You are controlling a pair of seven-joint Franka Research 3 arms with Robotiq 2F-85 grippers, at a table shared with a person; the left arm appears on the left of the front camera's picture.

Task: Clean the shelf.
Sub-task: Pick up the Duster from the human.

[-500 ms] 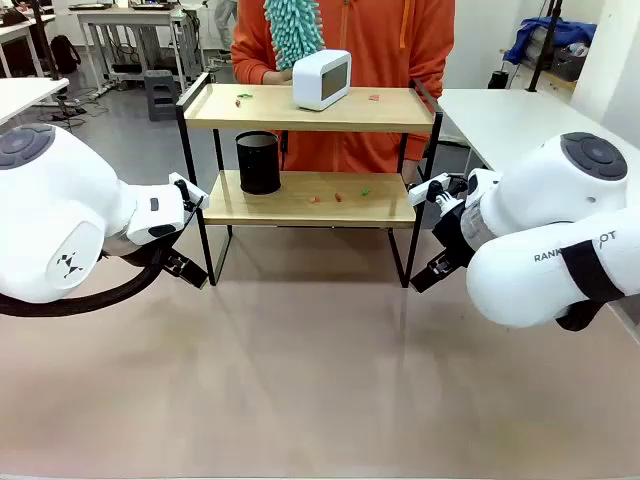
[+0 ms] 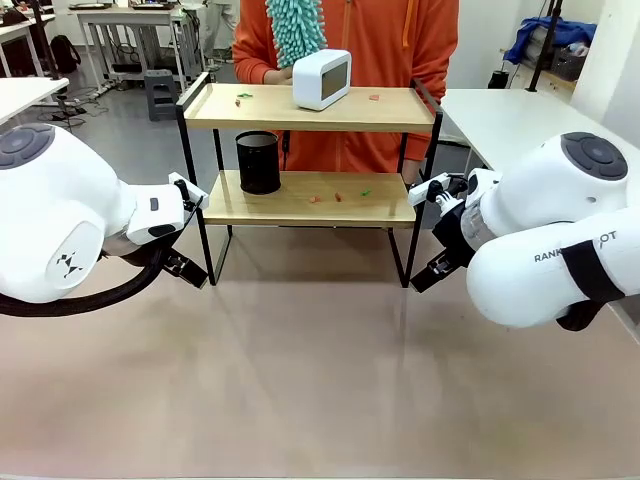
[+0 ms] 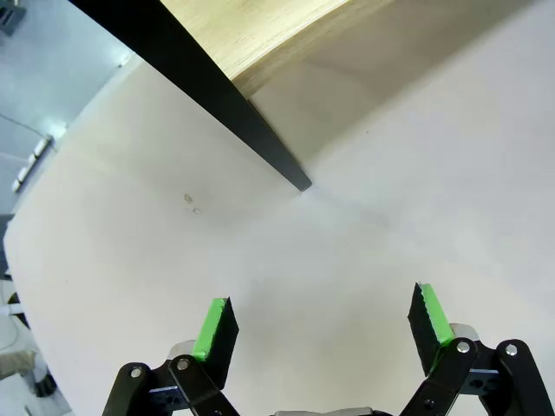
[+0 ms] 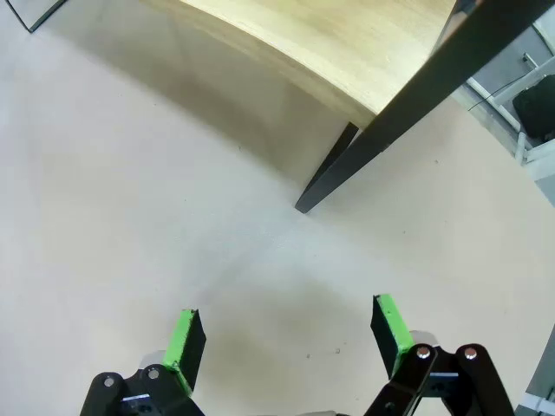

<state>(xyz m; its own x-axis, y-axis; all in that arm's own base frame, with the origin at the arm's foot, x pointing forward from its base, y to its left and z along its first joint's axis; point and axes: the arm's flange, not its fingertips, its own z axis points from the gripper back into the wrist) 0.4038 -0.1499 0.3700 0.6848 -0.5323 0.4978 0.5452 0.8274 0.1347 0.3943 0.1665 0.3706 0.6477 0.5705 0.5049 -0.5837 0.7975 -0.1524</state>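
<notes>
Wrist views: left gripper (image 3: 323, 327) and right gripper (image 4: 288, 333) gape empty over the table (image 3: 364, 225), each near a leg of the shelf (image 3: 221, 100). The front view adds its black cup (image 2: 258, 162), white box (image 2: 322, 79) and coloured scraps (image 2: 338, 197); behind, a person (image 2: 400, 45) holds a teal duster (image 2: 296, 30).

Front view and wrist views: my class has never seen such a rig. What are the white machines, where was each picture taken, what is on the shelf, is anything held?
Two white robot arms. The front view looks across the table at a person in orange. Each wrist view looks along one gripper's fingers: the left gripper and right gripper are open, holding nothing, near the legs of the shelf. It carries a white box, a black cup and small red and green scraps.
</notes>
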